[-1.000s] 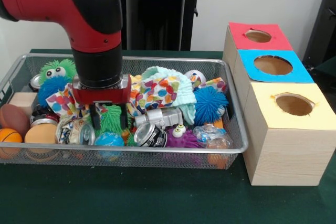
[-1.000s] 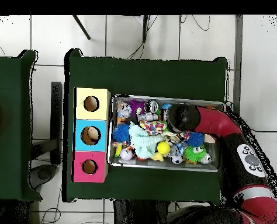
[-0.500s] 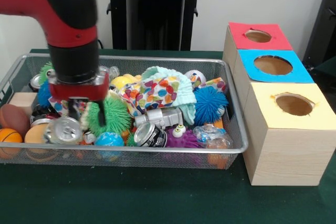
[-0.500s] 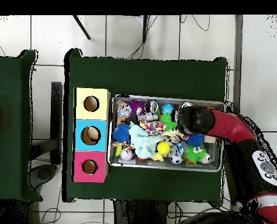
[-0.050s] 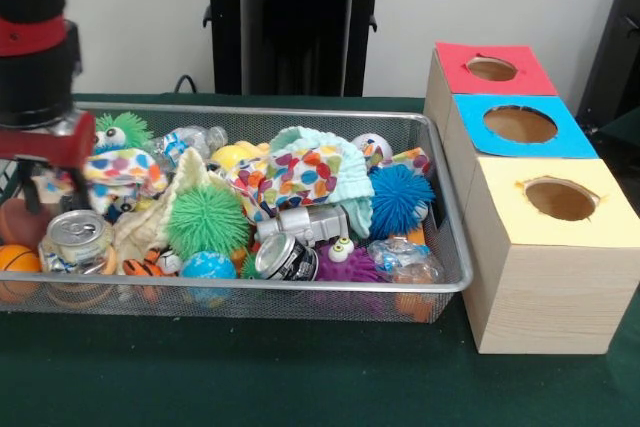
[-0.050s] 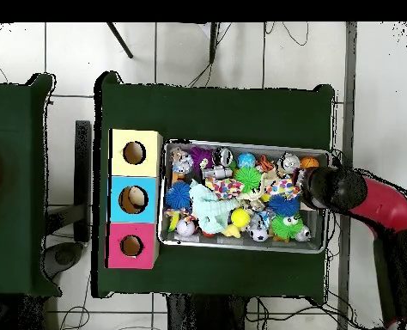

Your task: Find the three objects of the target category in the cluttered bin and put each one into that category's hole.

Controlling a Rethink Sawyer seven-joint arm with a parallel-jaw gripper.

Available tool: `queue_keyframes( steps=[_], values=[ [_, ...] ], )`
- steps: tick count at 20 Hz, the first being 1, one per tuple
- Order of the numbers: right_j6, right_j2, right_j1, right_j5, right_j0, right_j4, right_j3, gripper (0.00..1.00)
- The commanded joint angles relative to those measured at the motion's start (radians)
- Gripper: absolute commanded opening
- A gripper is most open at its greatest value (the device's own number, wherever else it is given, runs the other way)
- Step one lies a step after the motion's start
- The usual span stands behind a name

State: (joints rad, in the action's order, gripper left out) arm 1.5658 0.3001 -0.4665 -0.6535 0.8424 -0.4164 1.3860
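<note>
Two holes look empty, a pale item shows in the blue one; your gripper (image 5: 35,187) sits low at the bin (image 5: 300,292) end, grip state unclear

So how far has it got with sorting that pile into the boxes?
At least one item looks sorted: the bin is full of toys and cans, but a pale item shows in the blue hole. The gripper is at the bin's end farthest from the boxes; whether it holds anything is unclear. At most two items seem left.
</note>
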Motion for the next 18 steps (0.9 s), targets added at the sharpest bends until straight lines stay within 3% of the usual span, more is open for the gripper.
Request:
queue_keyframes(
  steps=[1,8,11,13,18],
  values=[
    [-0.238,0.094,-0.016,-0.059,-0.009,-0.080,-0.008,1.00],
    [-0.201,0.095,-0.031,-0.058,-0.028,-0.099,0.024,1.00],
    [-0.026,0.045,-0.098,0.037,-0.086,-0.096,0.166,1.00],
    [0.033,0.022,-0.147,0.041,-0.117,-0.084,0.220,1.00],
    [0.015,0.026,-0.179,-0.010,-0.124,-0.054,0.225,1.00]
  ],
)
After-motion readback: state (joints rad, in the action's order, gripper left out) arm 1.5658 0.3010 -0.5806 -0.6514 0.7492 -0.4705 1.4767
